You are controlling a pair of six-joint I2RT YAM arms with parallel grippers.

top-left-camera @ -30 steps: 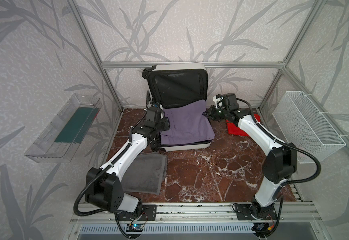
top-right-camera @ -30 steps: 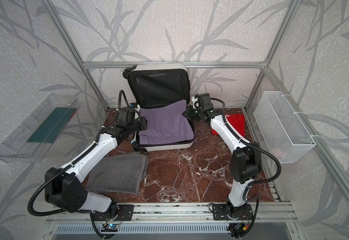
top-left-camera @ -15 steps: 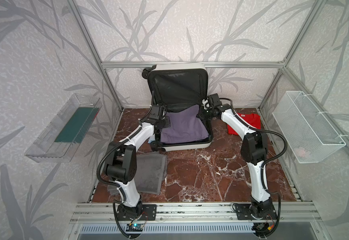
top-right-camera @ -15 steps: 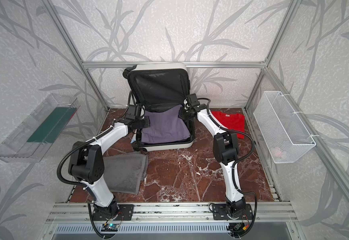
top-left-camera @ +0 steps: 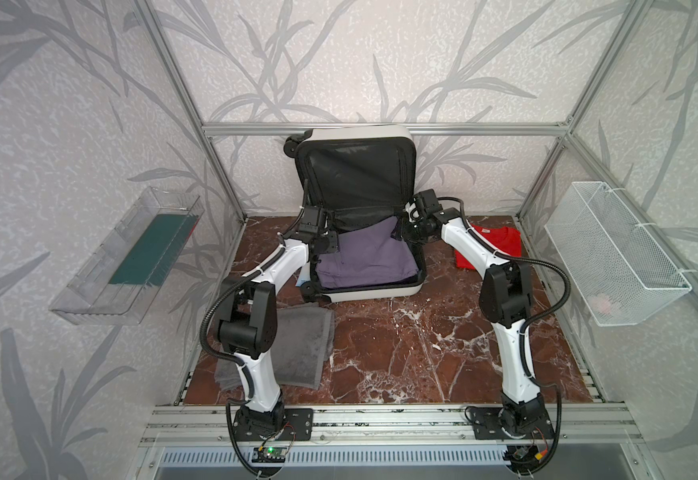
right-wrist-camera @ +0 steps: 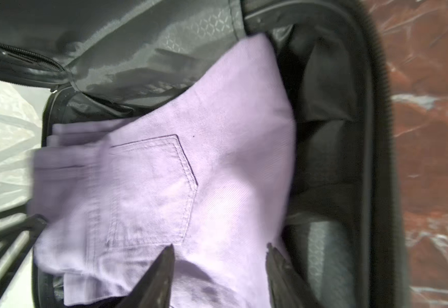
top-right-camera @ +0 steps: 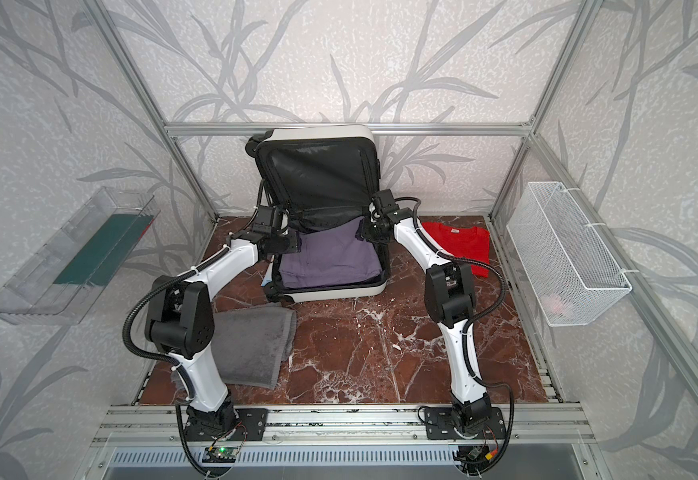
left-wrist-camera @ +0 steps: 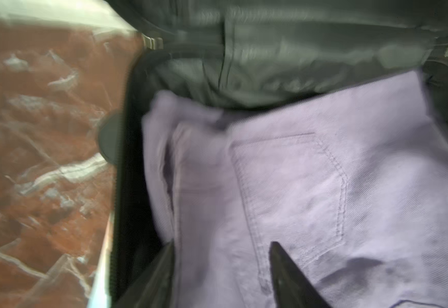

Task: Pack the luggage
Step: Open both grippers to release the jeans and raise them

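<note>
The luggage (top-left-camera: 372, 294) (top-right-camera: 330, 296), a white suitcase, lies open at the back of the floor with its black-lined lid upright against the wall. Folded lilac trousers (top-left-camera: 366, 257) (top-right-camera: 328, 257) (left-wrist-camera: 297, 186) (right-wrist-camera: 164, 186) lie in its base. My left gripper (top-left-camera: 326, 245) (top-right-camera: 287, 245) (left-wrist-camera: 224, 245) is over the base's back left corner. Its jaws stand open just above the trousers' edge. My right gripper (top-left-camera: 405, 232) (top-right-camera: 366, 232) (right-wrist-camera: 220, 246) is over the back right corner, also open, with only cloth below it.
A grey towel (top-left-camera: 297, 353) lies on the marble floor at the front left, partly under my left arm. A red shirt (top-left-camera: 492, 245) lies right of the suitcase. A clear bin (top-left-camera: 131, 257) hangs on the left wall, a white wire basket (top-left-camera: 613, 253) on the right wall.
Both grippers lowered the trousers into the suitcase base, then opened and let go. The trousers now lie lower and further back inside the base.
</note>
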